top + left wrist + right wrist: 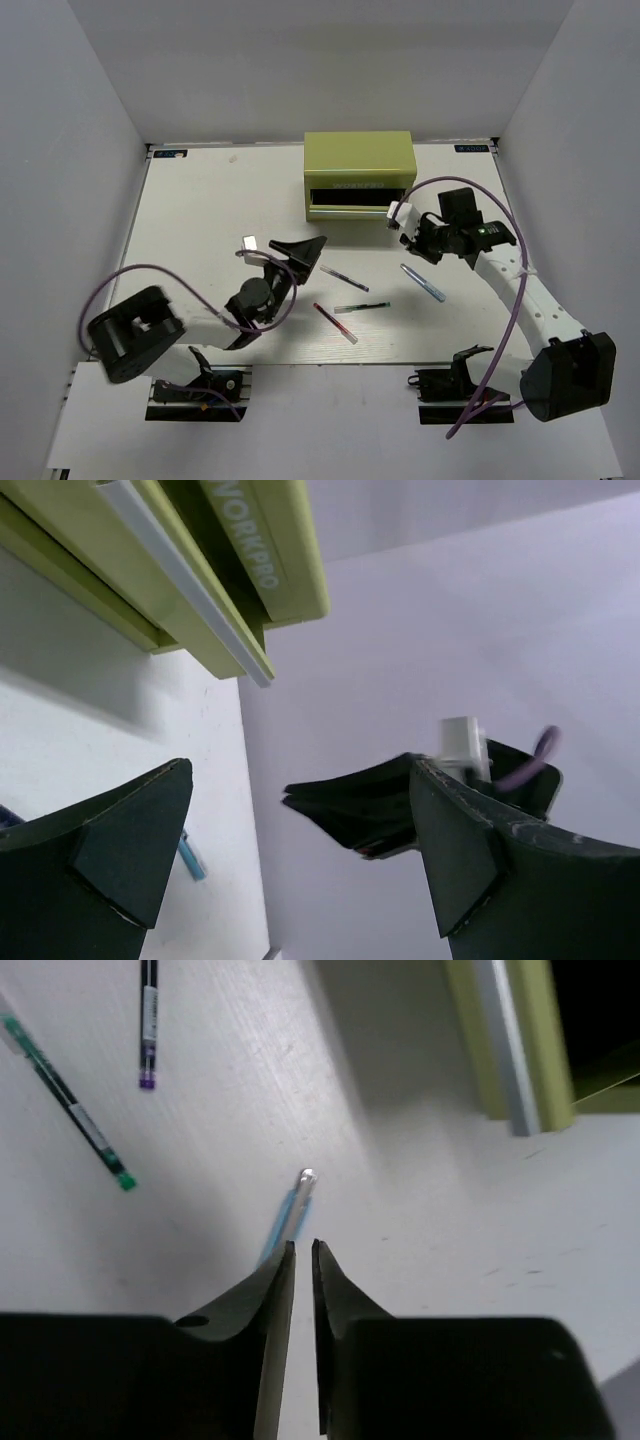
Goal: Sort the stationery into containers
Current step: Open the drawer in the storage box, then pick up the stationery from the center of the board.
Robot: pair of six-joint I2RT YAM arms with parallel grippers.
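The olive-green cabinet (360, 160) stands at the back of the table, with a dark open slot in its front; its lettered front (250, 550) also fills the top of the left wrist view. Four pens lie in front of it: a dark one (343, 278), a green one (362, 307), a red one (335, 323) and a light blue one (423, 282). My left gripper (285, 250) hangs wide open and empty. My right gripper (303, 1245) hovers over the blue pen (295, 1205), nearly shut with only a thin empty gap; the pen lies beside its left finger.
White walls enclose the table on three sides. The right arm's gripper (360, 810) shows in the left wrist view, right of the table's edge. The green pen (70, 1105) and the dark pen (148, 1020) lie beyond the right gripper, and the cabinet's corner (505, 1050) is to its right.
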